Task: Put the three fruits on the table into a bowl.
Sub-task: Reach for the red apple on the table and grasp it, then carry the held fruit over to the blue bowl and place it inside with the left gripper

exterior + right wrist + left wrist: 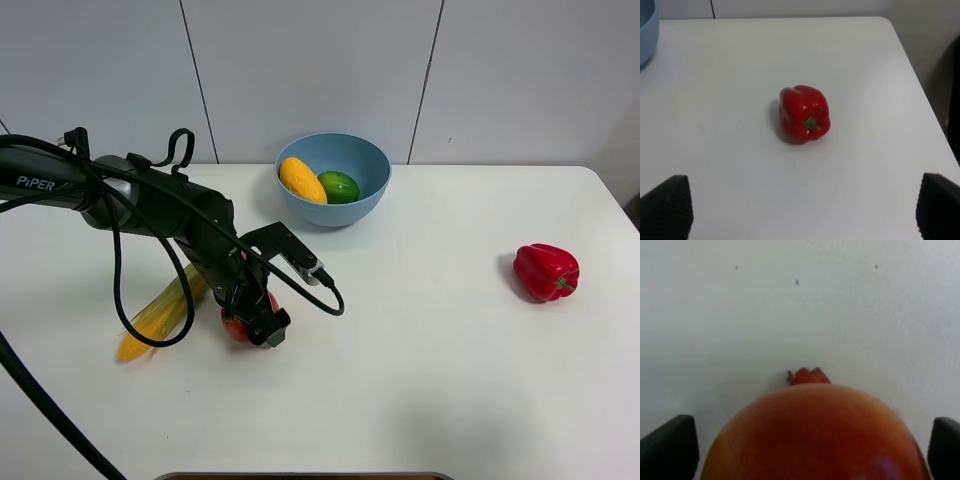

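Lower left in the overhead view, the left gripper (812, 452) stands spread wide around the pomegranate (236, 328) on the table (430, 380), its fingers just beside the fruit. The mango (301, 180) and lime (338, 186) lie in the bowl (376, 152), upper centre. The right gripper (805, 202) is spread too, near the pepper (805, 114).

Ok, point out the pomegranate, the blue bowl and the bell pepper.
pomegranate (815, 435): left wrist view, on its red-orange skin.
blue bowl (335, 214): exterior high view, on its front outer wall.
bell pepper (800, 112): right wrist view, on its red body.
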Controlling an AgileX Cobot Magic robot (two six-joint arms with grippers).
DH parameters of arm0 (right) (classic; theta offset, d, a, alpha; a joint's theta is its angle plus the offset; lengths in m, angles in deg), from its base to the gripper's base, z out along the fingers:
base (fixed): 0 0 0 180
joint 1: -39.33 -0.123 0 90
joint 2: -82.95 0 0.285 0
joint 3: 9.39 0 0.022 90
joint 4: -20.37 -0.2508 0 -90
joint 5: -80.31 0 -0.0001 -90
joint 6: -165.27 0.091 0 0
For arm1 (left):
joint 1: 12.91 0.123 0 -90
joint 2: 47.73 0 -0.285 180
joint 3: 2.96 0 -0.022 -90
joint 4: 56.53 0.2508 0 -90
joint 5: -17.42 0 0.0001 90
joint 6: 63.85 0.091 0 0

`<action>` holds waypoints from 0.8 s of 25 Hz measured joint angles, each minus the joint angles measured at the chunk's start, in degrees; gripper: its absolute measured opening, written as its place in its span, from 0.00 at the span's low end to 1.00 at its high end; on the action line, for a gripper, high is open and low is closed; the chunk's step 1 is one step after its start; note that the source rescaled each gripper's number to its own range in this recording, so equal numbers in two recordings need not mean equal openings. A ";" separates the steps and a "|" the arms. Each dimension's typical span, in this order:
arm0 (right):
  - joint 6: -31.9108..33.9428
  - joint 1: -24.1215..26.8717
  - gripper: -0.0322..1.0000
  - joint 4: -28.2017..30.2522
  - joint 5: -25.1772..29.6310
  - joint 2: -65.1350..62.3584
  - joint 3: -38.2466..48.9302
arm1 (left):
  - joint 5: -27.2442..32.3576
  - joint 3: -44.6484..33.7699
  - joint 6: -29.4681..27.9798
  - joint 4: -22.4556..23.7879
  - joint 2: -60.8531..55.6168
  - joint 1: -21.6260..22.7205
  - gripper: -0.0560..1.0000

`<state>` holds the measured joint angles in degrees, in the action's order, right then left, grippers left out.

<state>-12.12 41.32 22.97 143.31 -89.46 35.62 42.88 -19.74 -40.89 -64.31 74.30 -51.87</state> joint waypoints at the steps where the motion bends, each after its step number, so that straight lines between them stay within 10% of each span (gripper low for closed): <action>1: 0.00 0.00 1.00 0.00 0.00 0.00 0.00 | 0.00 0.00 0.00 0.00 0.00 0.00 0.69; 4: 0.00 0.00 1.00 0.00 0.00 0.00 0.00 | 0.00 0.00 0.00 -0.05 0.00 0.00 0.05; 20: 0.00 0.00 1.00 0.00 0.00 0.00 0.00 | 1.87 0.07 -0.45 -0.05 -0.61 0.00 0.06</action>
<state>-12.12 41.32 22.97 143.31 -89.46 35.62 44.75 -19.67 -41.34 -64.36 73.69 -51.87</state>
